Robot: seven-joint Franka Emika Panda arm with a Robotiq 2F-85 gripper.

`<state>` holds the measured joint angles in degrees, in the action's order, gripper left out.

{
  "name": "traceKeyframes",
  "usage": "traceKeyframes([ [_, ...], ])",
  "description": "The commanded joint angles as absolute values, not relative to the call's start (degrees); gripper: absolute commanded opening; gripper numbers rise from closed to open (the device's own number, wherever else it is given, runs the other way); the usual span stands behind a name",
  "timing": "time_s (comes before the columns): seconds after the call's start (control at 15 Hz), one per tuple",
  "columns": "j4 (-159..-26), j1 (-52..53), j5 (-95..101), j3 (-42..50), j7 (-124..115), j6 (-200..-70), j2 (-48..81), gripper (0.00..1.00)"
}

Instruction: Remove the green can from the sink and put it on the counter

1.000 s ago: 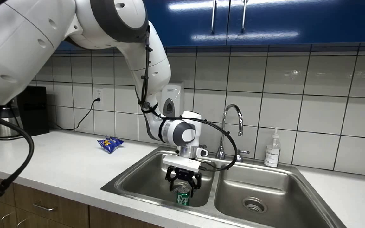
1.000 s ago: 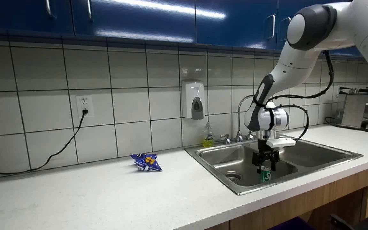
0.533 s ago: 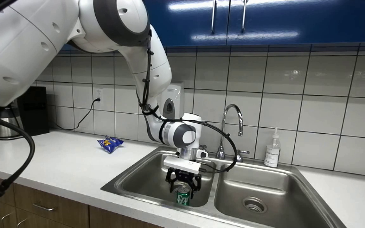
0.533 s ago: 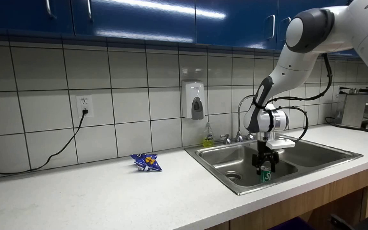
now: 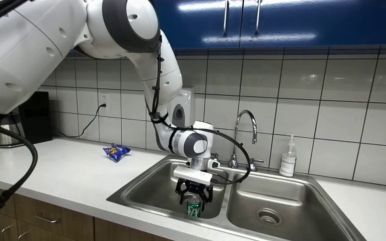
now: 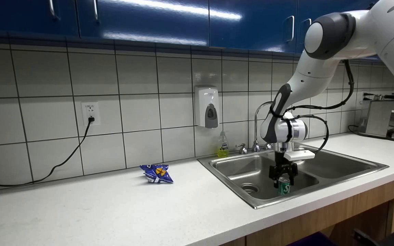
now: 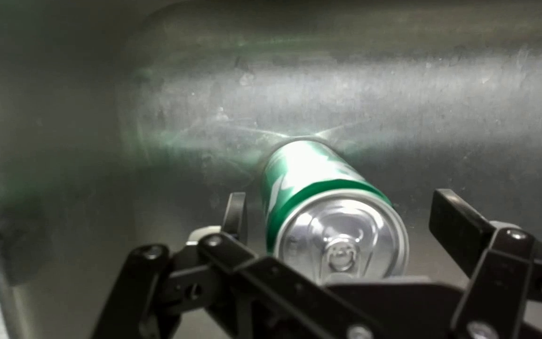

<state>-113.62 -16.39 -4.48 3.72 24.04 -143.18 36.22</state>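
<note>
- Left of the pincer (image 5: 192, 205), in both exterior views, a blue packet (image 5: 116, 152) with a yellow-orange mark is seen on the counter (image 5: 69, 167); its writing cannot be read.
- Beneath the pincer, the green can (image 5: 193, 210) is stood upright in the sink (image 5: 152, 190); it is topped by a silver lid with a pull tab, and of its large white lettering an S can be made out.
- The pincer is spread wide, the can being flanked by its fingers (image 7: 459, 223); in the wrist view a gap is seen on either side.
- Right of the pincer, in an exterior view, a pump bottle (image 5: 287, 162) is seen at the sink's back edge; its label is too small to be read.
</note>
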Motion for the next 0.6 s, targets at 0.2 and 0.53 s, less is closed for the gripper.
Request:
traceKeyframes([
  [0.2,-111.9,-18.3,-4.0,2.4,24.9,-141.4,36.8,0.75],
  [0.53,-111.9,-18.2,-3.9,2.4,24.9,-141.1,36.7,0.42],
])
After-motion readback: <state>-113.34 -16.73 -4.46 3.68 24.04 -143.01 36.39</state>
